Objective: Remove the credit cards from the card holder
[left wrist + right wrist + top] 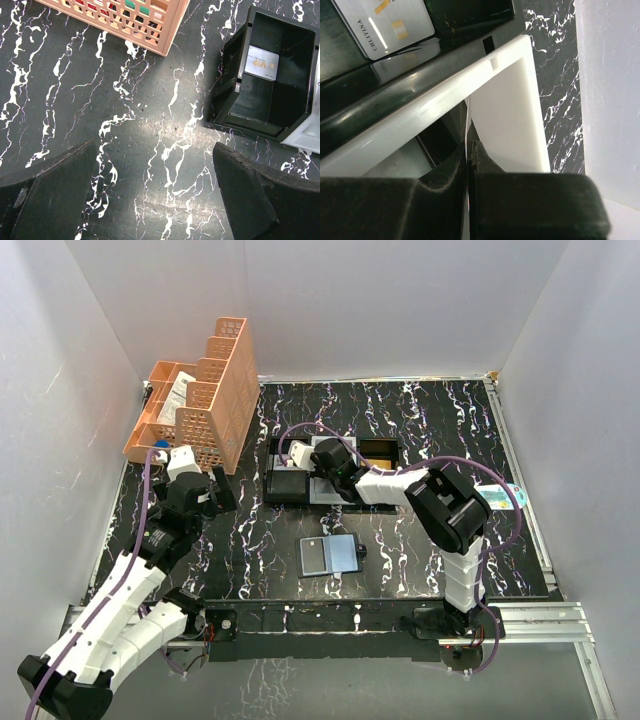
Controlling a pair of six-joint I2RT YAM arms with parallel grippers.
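Grey-blue card holder [330, 555] lay open, flat on the black white-veined table [250, 540], front centre, well apart from both arms. Over the tray [288, 487], the right gripper [470, 155] pinched a thin card [468, 120] edge-on, its face hidden. By the peach basket [200, 400], the left gripper [155, 195] hung wide open; white walls all round

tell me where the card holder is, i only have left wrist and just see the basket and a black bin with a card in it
Observer: The card holder lies open on the table, nearer the arm bases than the tray. Neither gripper touches it.
Operator: what's the right arm up to
Observer: The right gripper is shut on a thin card, seen edge-on, over the tray's white compartment.
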